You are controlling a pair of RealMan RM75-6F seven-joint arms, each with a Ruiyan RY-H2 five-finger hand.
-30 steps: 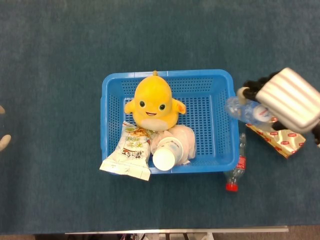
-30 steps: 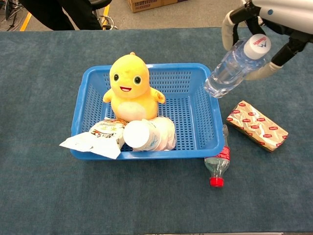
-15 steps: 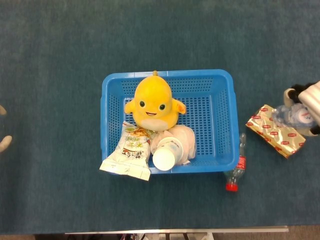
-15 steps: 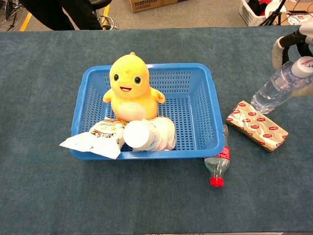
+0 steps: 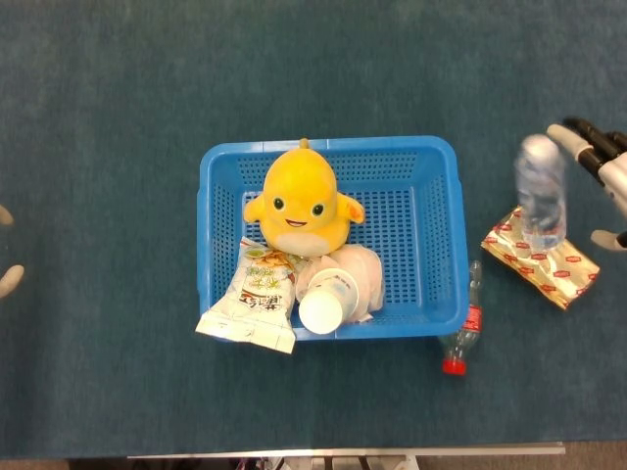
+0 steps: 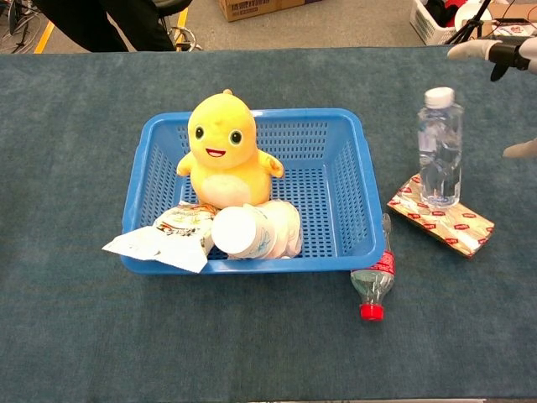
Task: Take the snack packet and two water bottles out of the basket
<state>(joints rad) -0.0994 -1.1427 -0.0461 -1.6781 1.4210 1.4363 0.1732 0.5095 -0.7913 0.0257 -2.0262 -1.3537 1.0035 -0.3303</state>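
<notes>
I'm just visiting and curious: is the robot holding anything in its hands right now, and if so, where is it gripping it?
Nothing is held. The right hand is open beside the clear water bottle, which is tipping over on the red-and-gold packet. Only the left hand's fingertips show, empty.

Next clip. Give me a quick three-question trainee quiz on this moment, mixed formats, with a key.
1. True or false: the clear water bottle stands upright on the red and gold packet.
2. The red-capped bottle lies: A) in the basket B) on the table beside it C) in a hand.
3. What does the right hand hold?

Key: 1 false; 2 B; 3 nothing, its fingers are apart and off the bottle.
</notes>
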